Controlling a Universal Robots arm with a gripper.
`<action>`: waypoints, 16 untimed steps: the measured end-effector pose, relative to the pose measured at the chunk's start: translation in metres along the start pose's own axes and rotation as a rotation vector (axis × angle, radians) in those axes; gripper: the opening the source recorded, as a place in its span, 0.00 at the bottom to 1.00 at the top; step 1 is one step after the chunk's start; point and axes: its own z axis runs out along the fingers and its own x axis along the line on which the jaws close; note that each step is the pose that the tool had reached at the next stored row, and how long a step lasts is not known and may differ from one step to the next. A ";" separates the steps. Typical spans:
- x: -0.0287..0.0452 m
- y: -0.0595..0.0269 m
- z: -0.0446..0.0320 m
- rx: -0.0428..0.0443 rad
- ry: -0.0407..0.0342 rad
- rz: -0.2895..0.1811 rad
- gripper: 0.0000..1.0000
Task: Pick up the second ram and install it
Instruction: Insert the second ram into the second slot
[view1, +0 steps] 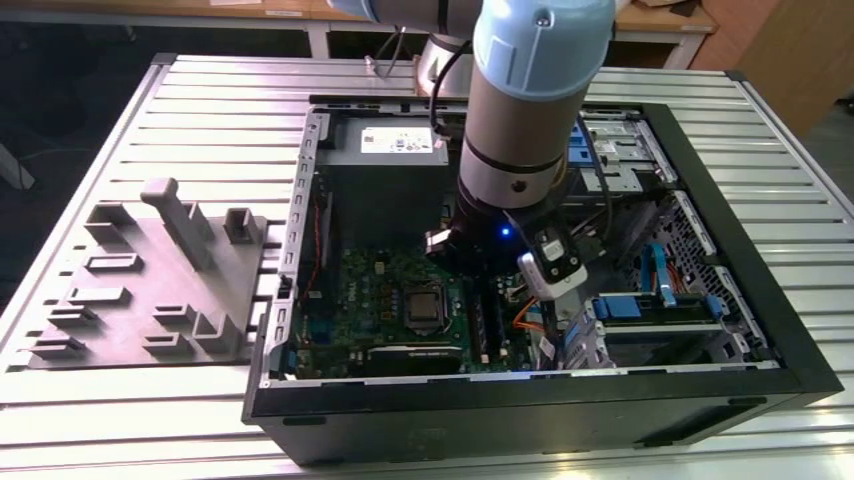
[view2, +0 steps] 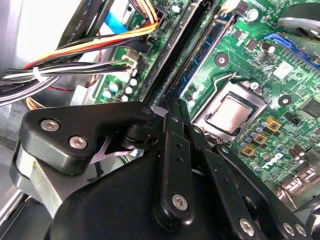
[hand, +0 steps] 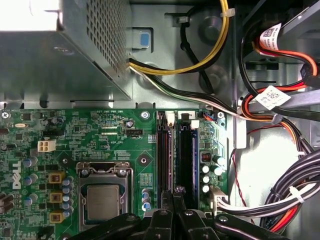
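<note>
The second ram is a thin dark green-blue strip standing on edge in the memory slot nearer the processor. In the first wrist view only the second ram's narrow top edge shows. My gripper is down inside the computer case, its two black fingers drawn together on the strip's top edge about halfway along it. The part of the strip under the fingers is hidden. In the first wrist view the gripper sits over the slots. In the exterior view the gripper is low over the motherboard, mostly behind the wrist.
A neighbouring memory slot runs alongside. The processor socket lies on one side, bundled cables on the other. The power supply and the case wall hem the arm in. A grey moulded fixture stands at the exterior view's left.
</note>
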 end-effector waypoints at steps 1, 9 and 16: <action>0.0001 0.0000 0.0009 0.0001 0.0000 0.000 0.11; 0.0005 -0.0001 0.0039 0.0004 0.0002 0.000 0.11; 0.0006 -0.0001 0.0041 0.0001 0.0000 0.000 0.18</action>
